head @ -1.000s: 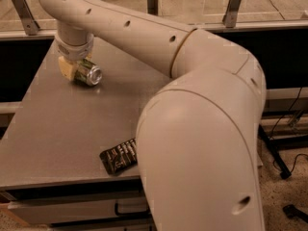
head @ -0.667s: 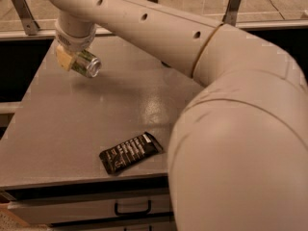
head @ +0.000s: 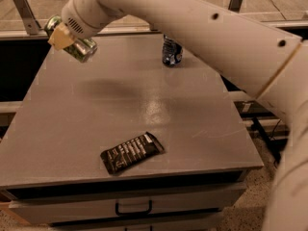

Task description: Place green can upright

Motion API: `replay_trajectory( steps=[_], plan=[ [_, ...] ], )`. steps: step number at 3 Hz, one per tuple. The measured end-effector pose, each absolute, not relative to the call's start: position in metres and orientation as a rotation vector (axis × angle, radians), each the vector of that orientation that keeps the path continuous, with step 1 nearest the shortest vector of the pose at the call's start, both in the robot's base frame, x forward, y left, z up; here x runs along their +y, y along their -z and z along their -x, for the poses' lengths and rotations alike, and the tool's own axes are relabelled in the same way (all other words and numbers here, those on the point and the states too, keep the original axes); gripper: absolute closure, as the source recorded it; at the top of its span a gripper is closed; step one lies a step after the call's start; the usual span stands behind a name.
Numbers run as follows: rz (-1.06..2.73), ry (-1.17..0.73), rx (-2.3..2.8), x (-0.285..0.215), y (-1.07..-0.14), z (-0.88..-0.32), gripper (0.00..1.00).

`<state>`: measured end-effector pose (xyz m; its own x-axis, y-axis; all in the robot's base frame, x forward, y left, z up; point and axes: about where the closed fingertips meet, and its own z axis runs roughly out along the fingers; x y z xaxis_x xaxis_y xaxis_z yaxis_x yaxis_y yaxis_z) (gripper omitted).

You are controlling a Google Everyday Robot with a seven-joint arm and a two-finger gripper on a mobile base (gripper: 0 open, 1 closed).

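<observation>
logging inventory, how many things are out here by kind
cans: 2 (green can tilted in the gripper above the table, far left; dark blue can standing farther back)
black packets: 1
total: 3

A single camera looks down at an angle across a grey table (head: 192,109) from its front edge, with the robot's arm (head: 202,28) close to the lens. The gripper (head: 67,38), upper left, clasps the green can (head: 83,48).

jaws holding green can (head: 80,49) over table's (head: 192,129) far-left corner, other can (head: 171,52) at back, packet (head: 131,152) near front
</observation>
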<state>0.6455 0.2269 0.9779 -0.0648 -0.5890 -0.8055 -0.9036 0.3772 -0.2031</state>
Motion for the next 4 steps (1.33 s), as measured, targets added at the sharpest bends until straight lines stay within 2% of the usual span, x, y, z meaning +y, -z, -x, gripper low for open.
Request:
replay_trajectory(
  steps=[1,2,3,4],
  plan=[
    [1.176,-0.67,1.619,0.223,-0.982,-0.659,1.0],
    [0.998,-0.856,1.54,0.178,-0.968,-0.688,1.0],
    [0.967,-0.868,1.489,0.15,-0.962,-0.69,1.0],
    [0.983,-0.899,1.468,0.16,-0.961,-0.687,1.0]
  ],
)
